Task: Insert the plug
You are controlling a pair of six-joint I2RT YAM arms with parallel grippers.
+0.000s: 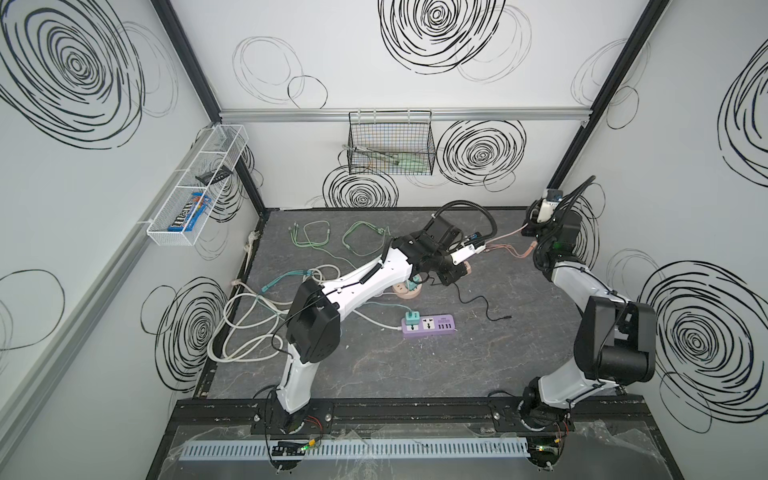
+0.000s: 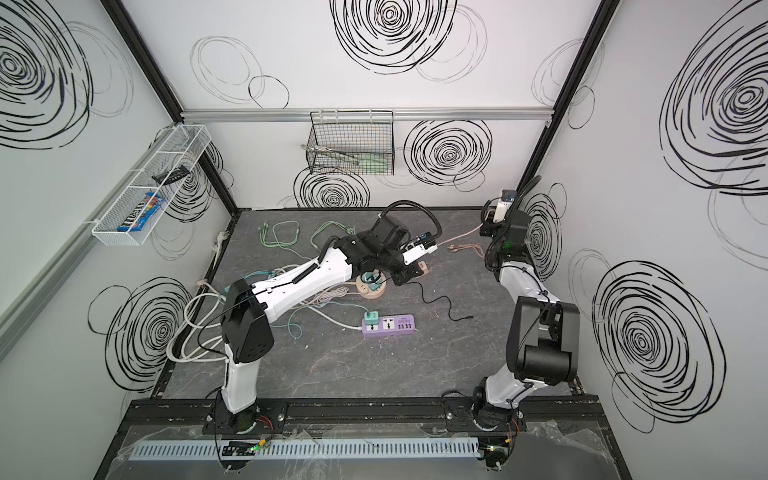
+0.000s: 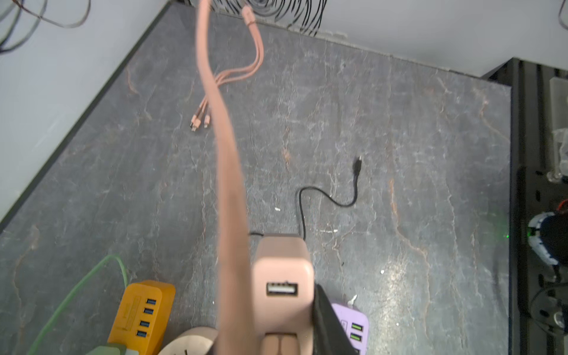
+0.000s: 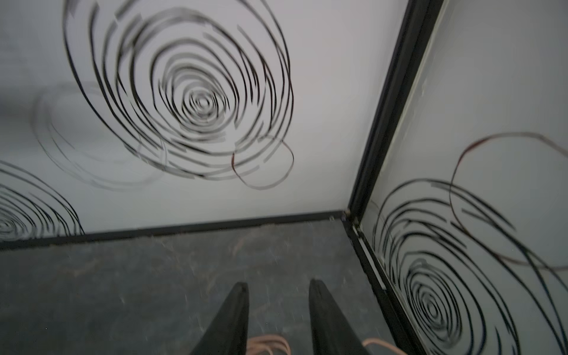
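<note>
Left tool apparently clamps pink charger; right tool stands parted.

This looks like a robotics lab test cell. White wall panels printed with black scribbled spirals sit in black frame posts and box in a dark stone-look surface. Two white-and-black arms are bolted to a front rail, with a slotted cable duct just in front of it. Wire baskets hang on the walls.
</note>
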